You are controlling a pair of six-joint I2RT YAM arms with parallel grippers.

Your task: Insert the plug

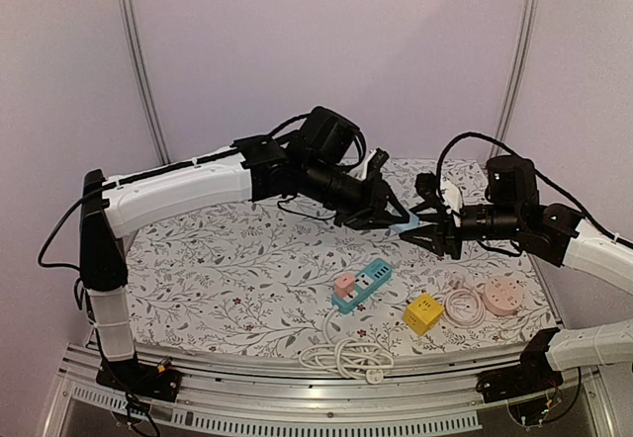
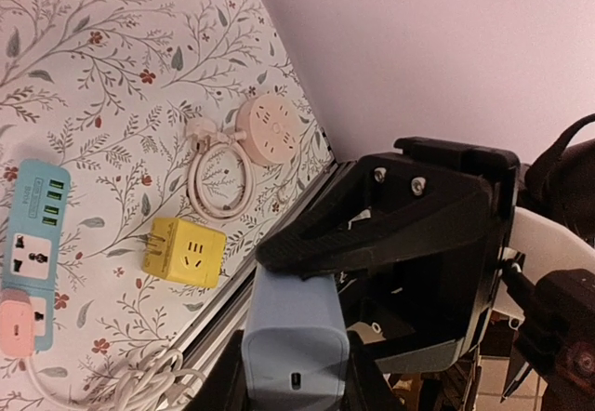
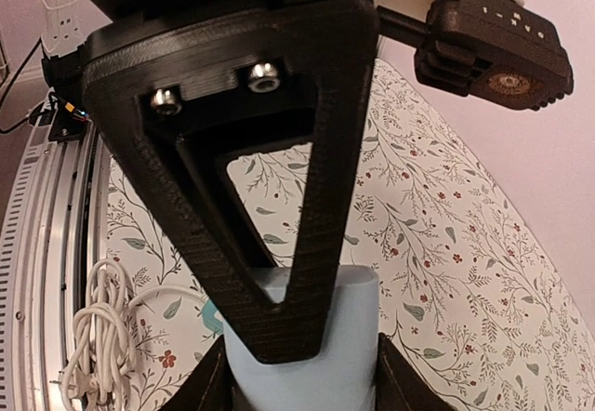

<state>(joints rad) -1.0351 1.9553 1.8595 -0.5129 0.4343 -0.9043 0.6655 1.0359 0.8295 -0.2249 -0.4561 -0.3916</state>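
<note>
A light blue plug [image 1: 408,223] hangs in the air over the table's back right, with both grippers meeting on it. My left gripper [image 1: 394,217] comes in from the left and is shut on the plug [image 2: 296,337], its fingers [image 2: 221,391] pressing its two sides. My right gripper [image 1: 427,231] comes from the right and is also shut on the plug [image 3: 340,365]; one of its fingers [image 2: 372,234] lies across the top. The blue power strip [image 1: 362,285] lies on the table below, a pink plug [image 1: 344,283] seated in its near end.
A yellow cube socket [image 1: 422,312] sits right of the strip, and a pink round socket [image 1: 501,297] with a coiled cord [image 1: 463,305] lies further right. A white cable bundle [image 1: 346,356] lies at the table's front edge. The floral tablecloth [image 1: 227,259] covers the table.
</note>
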